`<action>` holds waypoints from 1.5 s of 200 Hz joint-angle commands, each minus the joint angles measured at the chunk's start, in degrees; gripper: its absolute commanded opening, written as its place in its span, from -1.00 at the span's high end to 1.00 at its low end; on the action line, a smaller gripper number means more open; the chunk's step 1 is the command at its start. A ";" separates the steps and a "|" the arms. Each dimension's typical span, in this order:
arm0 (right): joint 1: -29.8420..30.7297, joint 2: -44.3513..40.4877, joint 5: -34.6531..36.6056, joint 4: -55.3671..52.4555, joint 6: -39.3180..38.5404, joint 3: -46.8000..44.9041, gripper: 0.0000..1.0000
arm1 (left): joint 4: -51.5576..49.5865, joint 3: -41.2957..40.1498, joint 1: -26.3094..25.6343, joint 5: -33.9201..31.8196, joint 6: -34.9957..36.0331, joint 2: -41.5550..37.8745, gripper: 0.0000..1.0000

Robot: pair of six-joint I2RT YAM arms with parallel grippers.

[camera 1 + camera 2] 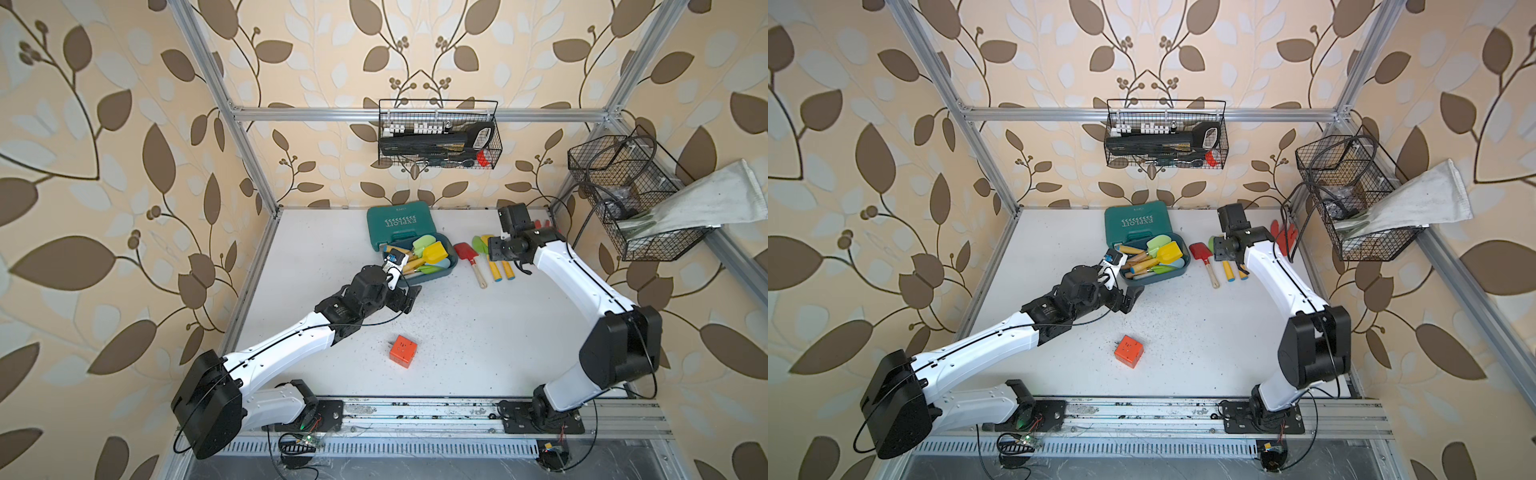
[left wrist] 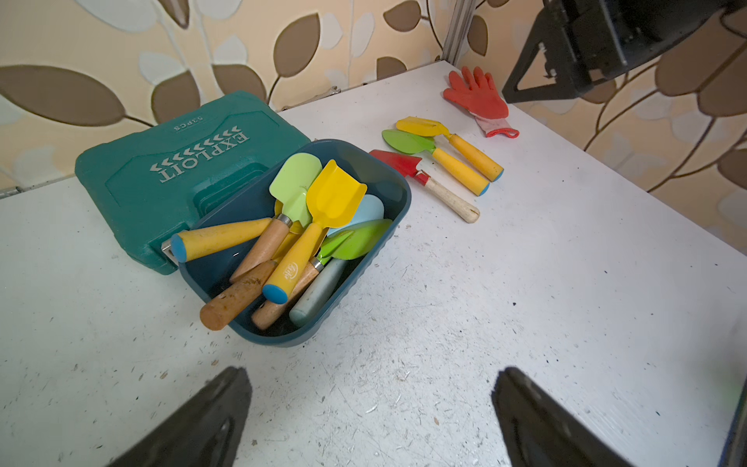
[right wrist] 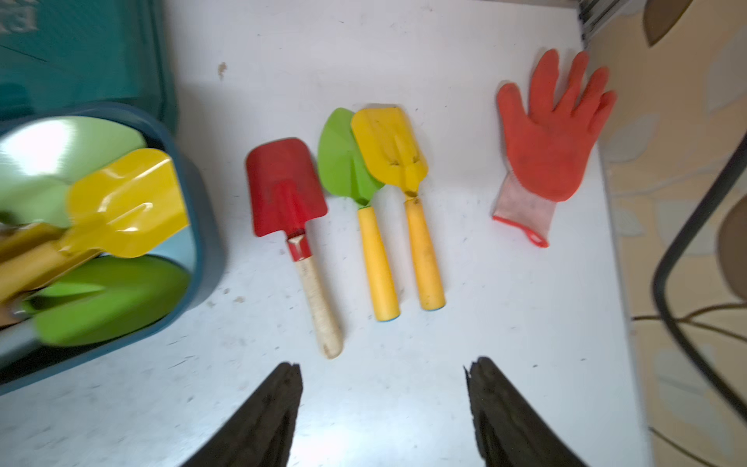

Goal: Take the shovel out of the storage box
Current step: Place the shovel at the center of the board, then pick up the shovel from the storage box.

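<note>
On the table [image 1: 478, 332] beside the storage box [image 1: 432, 276], three shovels [image 3: 287, 190] lie parallel, blades toward the back wall [image 1: 332, 178]; my right gripper [image 3: 384, 364] and left gripper [image 2: 374, 370] gape empty.

In the right wrist view the storage box [image 3: 208, 242] was blurred and cut off at the edge; the green case [image 3: 81, 52] was cut off too. In a top view the right arm [image 1: 582, 274] hid most of the red glove [image 1: 539, 224] and part of the blades of the yellow-handled shovels [image 1: 494, 268]. What lay in the wire basket [image 1: 386, 158] was too small to tell.
</note>
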 commanded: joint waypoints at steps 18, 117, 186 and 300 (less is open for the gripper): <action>4.17 -11.72 -16.18 10.24 8.50 -14.29 -0.41 | 0.74 0.09 -0.56 -1.53 1.19 -0.67 -0.98; 8.65 -16.51 -20.17 17.35 9.27 -25.15 -0.42 | -3.74 7.78 -0.47 -3.65 9.11 9.46 -0.71; 7.72 -18.95 -19.27 17.56 8.69 -26.50 -0.43 | -18.26 24.94 2.43 -5.65 12.56 25.71 -0.49; 4.36 -19.18 -23.82 18.95 9.37 -27.82 -0.44 | -31.15 42.95 10.25 3.38 19.03 41.88 -0.28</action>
